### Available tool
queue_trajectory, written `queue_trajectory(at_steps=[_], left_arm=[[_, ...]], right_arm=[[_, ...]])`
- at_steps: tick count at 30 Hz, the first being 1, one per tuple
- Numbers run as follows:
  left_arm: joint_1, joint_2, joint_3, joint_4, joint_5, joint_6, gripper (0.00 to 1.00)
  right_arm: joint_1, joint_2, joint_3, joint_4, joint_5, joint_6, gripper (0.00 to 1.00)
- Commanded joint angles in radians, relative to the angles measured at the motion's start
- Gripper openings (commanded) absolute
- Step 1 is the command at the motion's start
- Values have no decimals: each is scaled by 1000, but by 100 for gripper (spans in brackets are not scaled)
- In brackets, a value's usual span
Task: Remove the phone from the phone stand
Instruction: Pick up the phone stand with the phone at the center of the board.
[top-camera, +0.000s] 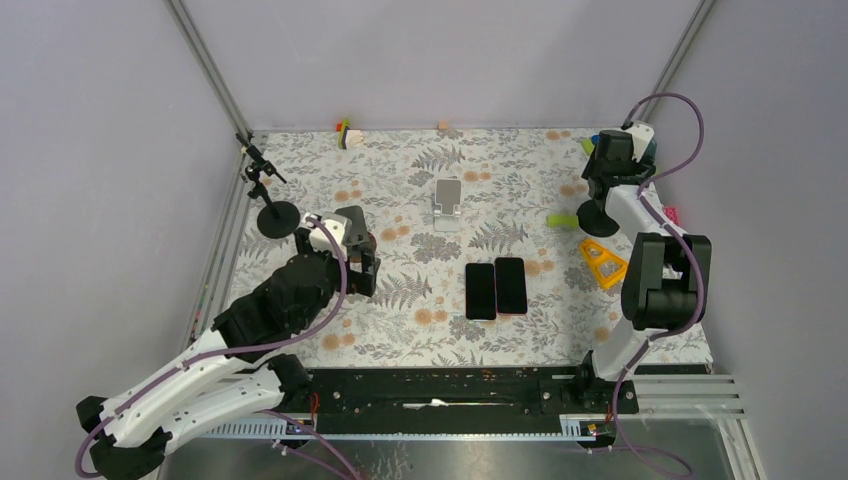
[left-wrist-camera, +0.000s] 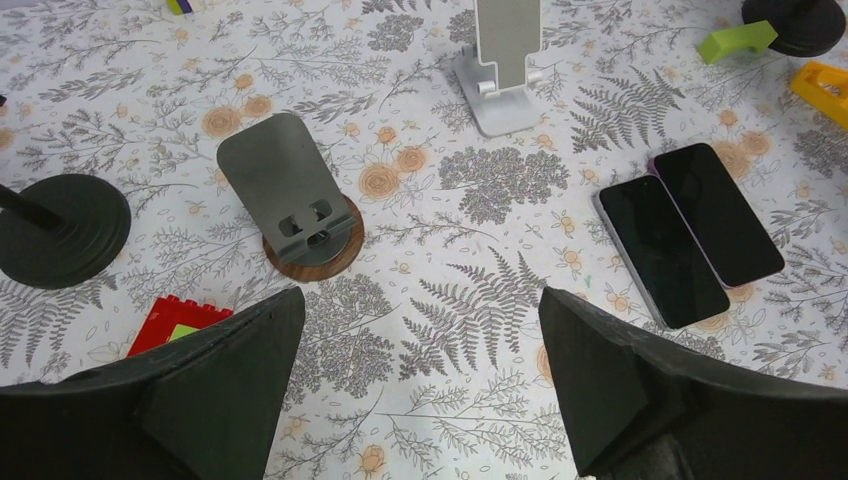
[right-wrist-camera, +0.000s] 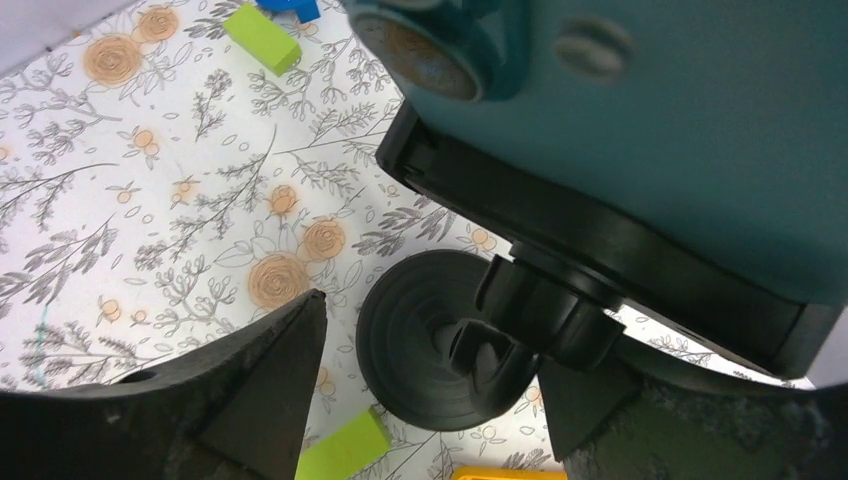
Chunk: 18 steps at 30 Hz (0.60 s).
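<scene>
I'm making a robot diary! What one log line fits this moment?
left gripper: open, hovering, empty | right gripper: open, at black stand | teal phone: on stand | two phones: lying flat

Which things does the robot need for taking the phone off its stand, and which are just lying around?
For the job:
- teal phone
- black clamp stand holding it
- right gripper

Just lying about:
- two flat dark phones
- white stand, empty
- grey stand, empty
- green block
- red brick
- yellow piece
</scene>
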Motion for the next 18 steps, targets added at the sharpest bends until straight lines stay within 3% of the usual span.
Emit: queue_trajectory(at_steps=[1,18], left_arm=[[5,-20,-10,-7,-43,22,99],[5,-26,-57,-20,-62,4,99]], right_arm=[[-12,27,48,53,22,-10,77],[-14,45,65,56,18,-8,46]])
